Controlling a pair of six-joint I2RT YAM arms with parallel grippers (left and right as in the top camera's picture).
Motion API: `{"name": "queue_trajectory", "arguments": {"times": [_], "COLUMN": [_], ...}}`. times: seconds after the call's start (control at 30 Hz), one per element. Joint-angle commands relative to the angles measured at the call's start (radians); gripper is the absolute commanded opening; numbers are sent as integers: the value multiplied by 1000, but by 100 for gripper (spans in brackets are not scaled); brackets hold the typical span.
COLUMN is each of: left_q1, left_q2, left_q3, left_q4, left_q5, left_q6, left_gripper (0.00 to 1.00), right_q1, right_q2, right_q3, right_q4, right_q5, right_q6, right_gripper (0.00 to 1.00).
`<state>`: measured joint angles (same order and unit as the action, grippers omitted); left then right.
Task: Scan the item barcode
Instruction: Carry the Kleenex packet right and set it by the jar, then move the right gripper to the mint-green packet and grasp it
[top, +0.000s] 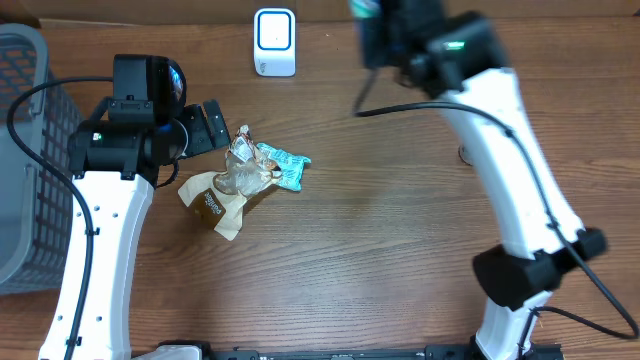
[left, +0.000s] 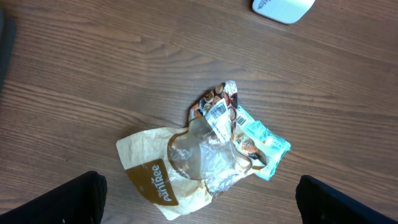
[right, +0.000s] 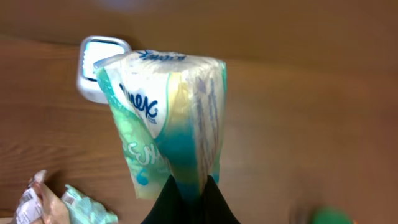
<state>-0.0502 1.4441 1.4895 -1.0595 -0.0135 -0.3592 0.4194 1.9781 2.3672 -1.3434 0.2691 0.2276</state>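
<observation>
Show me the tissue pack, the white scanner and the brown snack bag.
tissue pack (right: 165, 106), right wrist view, middle of its front.
white scanner (top: 274, 38), overhead view, centre of its top.
brown snack bag (left: 152, 177), left wrist view, its printed band.

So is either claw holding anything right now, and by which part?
The right claw pinches the Kleenex pack by one end; the left claw is open, holding nothing.

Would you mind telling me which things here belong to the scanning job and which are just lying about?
For the job: tissue pack, pinched in the right gripper; white scanner.
Lying about: snack wrappers under the open left gripper; grey basket.
</observation>
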Motion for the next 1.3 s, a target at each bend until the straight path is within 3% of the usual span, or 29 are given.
{"name": "queue_trajectory", "arguments": {"times": [0.0, 0.13, 0.43, 0.57, 0.6, 0.73, 0.77, 0.87, 1.03, 1.17, 1.27], "left_q1": [5, 5, 5, 5, 5, 5, 5, 5, 5, 5, 5], "left_q2": [-2, -2, -2, -2, -2, -2, -2, -2, -2, -2, -2], "left_q3": [17, 17, 17, 17, 17, 17, 17, 17, 17, 17, 17], "left_q4": [1, 1, 1, 1, 1, 1, 1, 1, 1, 1, 1], "left_q5": [-13, -13, -13, -13, -13, -13, -13, -13, -13, -13, -13], "left_q6": [23, 23, 23, 23, 23, 23, 23, 23, 23, 23, 23], "left_gripper": [99, 100, 100, 100, 99, 100, 100, 99, 100, 100, 100], "right_q1": [-71, -142, -242, -271, -277, -280, -280, -280, -266, -222, -159], "right_q2": [52, 61, 61, 61, 61, 61, 61, 61, 61, 61, 65], "right_q3": [-39, -192, -618, -662, -662, -661, -660, -629, -587, -625, -693], "right_q4": [-146, -203, -7, 19, 19, 19, 19, 5, 92, 181, 280], "right_q5": [-68, -84, -29, 31, 40, 43, 40, -48, -651, -790, -792], "right_q6": [250, 274, 274, 274, 272, 215, 209, 179, 8, 23, 139], "right_gripper": [4, 4, 4, 4, 12, 69, 75, 77, 75, 71, 68]}}
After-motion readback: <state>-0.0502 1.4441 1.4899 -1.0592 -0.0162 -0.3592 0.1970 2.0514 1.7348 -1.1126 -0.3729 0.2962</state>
